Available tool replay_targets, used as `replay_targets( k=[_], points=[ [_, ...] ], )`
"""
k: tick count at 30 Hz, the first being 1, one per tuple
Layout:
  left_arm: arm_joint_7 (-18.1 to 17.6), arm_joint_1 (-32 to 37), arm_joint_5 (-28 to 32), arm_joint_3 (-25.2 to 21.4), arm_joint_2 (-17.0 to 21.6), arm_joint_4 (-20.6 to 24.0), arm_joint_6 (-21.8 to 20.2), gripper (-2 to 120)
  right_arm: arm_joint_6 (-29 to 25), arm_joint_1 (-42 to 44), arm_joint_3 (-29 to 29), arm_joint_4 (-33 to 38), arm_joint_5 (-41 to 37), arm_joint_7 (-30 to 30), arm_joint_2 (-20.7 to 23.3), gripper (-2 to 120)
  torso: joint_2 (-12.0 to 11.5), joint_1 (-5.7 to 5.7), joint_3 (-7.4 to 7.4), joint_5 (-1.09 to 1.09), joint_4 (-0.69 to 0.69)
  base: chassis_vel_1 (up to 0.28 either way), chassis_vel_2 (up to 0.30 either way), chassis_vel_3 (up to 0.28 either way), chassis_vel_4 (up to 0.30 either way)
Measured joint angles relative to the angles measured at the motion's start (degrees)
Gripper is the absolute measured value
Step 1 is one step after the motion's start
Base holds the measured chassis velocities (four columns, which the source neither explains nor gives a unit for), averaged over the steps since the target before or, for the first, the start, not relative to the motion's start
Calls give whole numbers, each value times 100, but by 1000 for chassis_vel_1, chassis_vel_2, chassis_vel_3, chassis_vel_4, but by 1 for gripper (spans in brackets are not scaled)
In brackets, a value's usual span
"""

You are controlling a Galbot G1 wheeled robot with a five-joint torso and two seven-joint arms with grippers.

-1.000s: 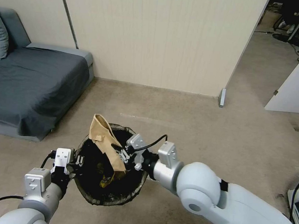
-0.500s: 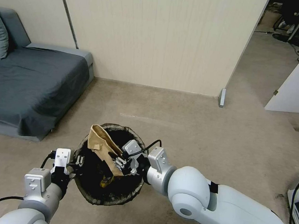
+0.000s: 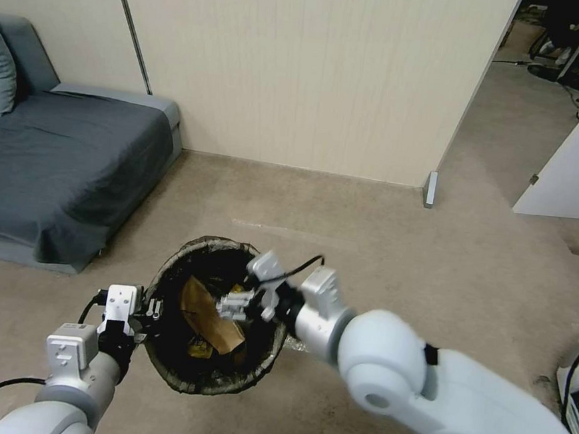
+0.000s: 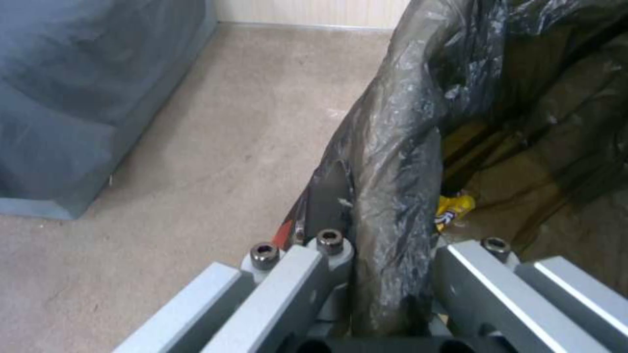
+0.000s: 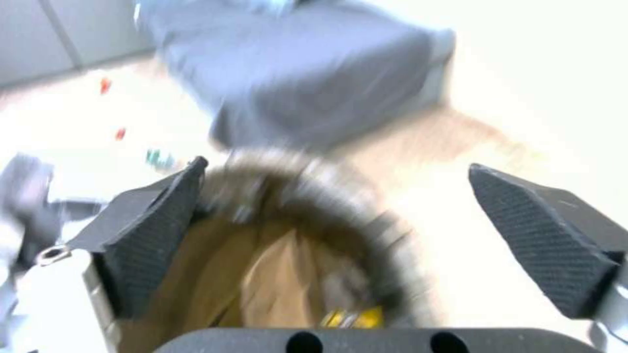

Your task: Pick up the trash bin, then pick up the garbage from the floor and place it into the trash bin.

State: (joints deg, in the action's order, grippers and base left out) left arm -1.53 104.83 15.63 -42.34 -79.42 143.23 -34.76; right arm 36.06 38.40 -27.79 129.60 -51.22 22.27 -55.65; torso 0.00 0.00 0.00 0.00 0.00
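Trash bin (image 3: 216,318), rim clenched by left tool (image 3: 150,313), could tip if released right tool (image 3: 232,304) snags liner.

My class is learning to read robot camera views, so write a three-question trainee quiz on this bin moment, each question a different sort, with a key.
1. True or false: the right gripper is shut on the carton.
2. Multiple choice: what does the left gripper hold? A) the sofa B) the bin's rim C) a bottle
3. Fill in: the carton lies ___ the bin.

Key:
1. False: the right wrist view shows the fingers wide apart over the bin, with the carton lying below them.
2. B: the left wrist view shows the jaws pinching the bag-lined rim.
3. Inside, next to a yellow wrapper.
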Motion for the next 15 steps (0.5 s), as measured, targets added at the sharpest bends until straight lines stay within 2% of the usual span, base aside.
replay_targets(
  k=[2,4,5,7,8,9,10,11,13,14,15],
  points=[
    [0,-1,2,0,2,0,0,1,-6,0,66,39,-26,-1,11,99,0,0,0,0,0,0,0,0,0],
    [0,-22,20,-1,20,0,0,1,-101,15,639,310,-264,-80,131,100,0,0,0,0,1,0,0,0,0],
    [0,-22,20,-1,20,0,0,1,-101,15,639,310,-264,-80,131,100,0,0,0,0,1,0,0,0,0],
    [0,-39,37,-2,26,0,0,1,-173,132,1153,458,-327,-224,254,100,0,0,0,0,1,0,0,0,0],
    [1,-52,56,-4,28,0,0,1,-283,468,1873,562,-293,-489,441,100,0,0,0,0,1,0,0,0,0],
    [1,-52,56,-4,28,0,0,1,-283,468,1873,562,-293,-489,441,100,0,0,0,0,1,0,0,0,0],
    [1,-58,70,-7,28,0,0,1,-345,724,2254,593,-238,-603,531,100,0,0,0,0,1,0,0,0,0],
    [0,-74,83,-12,28,0,0,1,-520,1182,2734,616,7,-671,694,100,0,0,0,2,-2,0,0,0,0],
    [2,-96,97,-14,24,0,0,1,-798,1637,3041,606,490,-629,828,100,0,0,0,1,-2,0,0,0,0],
    [2,-96,97,-14,24,0,0,1,-798,1637,3041,606,490,-629,828,100,0,0,0,1,-2,0,0,0,0],
    [2,-110,109,-17,23,0,0,1,-1150,2209,3360,543,1126,-585,886,100,0,0,0,1,0,0,0,0,0]
  ],
)
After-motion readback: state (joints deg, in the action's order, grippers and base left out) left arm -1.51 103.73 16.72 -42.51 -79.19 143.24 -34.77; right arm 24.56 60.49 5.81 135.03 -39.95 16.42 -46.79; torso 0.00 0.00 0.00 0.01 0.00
